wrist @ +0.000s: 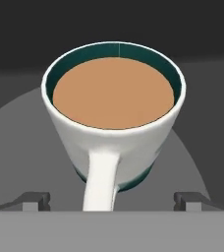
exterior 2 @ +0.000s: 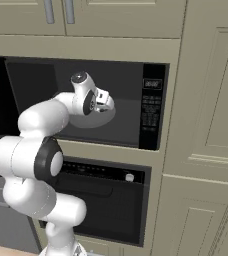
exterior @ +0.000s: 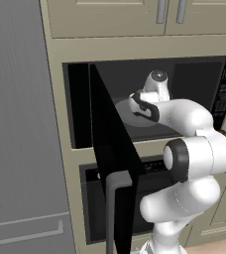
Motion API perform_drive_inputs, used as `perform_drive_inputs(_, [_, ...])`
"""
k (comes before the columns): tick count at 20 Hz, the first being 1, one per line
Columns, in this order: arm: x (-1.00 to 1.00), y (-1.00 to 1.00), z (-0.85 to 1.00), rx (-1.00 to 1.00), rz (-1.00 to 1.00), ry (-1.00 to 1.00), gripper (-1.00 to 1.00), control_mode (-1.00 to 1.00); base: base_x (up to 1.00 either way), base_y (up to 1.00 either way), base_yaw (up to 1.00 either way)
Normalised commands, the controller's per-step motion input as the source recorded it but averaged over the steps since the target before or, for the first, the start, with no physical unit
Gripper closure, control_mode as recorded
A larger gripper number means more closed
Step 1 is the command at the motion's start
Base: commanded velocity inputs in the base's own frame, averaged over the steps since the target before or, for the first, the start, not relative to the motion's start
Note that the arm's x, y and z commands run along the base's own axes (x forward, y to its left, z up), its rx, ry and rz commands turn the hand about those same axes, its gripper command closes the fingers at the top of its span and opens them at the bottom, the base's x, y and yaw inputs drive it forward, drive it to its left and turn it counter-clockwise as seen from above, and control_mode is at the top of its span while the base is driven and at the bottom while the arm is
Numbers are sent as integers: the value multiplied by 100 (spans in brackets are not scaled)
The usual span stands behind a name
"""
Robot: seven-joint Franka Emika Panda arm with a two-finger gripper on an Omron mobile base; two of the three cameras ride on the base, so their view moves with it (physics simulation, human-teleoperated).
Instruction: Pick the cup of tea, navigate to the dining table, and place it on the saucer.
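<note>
Cup's right in front of your hand, inside the open microwave, nothing gripped yet.

Quick look for you: your gripper (wrist: 112,199) has its fingers spread wide, one tip low at each side of the hand view, and the cup of tea (wrist: 115,115) sits between them but a bit further in, not touched by either. Its white handle points straight back at the hand, running down between the two tips. Brown tea fills it near the rim, teal inside wall, and it stands upright on the round grey turntable (exterior 2: 93,117). From the base views your arm reaches into the microwave (exterior 2: 153,107), whose dark door (exterior: 112,163) is swung open to the left. There's a control panel (exterior 2: 151,105) on the right side, but its writing is too small to read.
</note>
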Motion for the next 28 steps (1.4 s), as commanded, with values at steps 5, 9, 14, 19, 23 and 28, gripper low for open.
perform_drive_inputs(5, [0, 0, 0, 0, 0, 0, -100, -100, 0, 0, 0])
perform_drive_inputs(9, [0, 0, 0, 0, 0, 0, -100, -100, 0, 0, 0])
perform_drive_inputs(14, [0, 0, -1, 0, 0, 0, 100, -100, 0, 0, 0])
perform_drive_inputs(19, [0, 0, -3, 1, 0, 0, 100, -100, 0, 0, 0])
perform_drive_inputs(23, [0, -2, -10, 0, 0, 0, 100, -100, 0, 0, 0])
perform_drive_inputs(28, [-5, -5, -2, 0, 0, 0, 100, -100, 0, 0, 0])
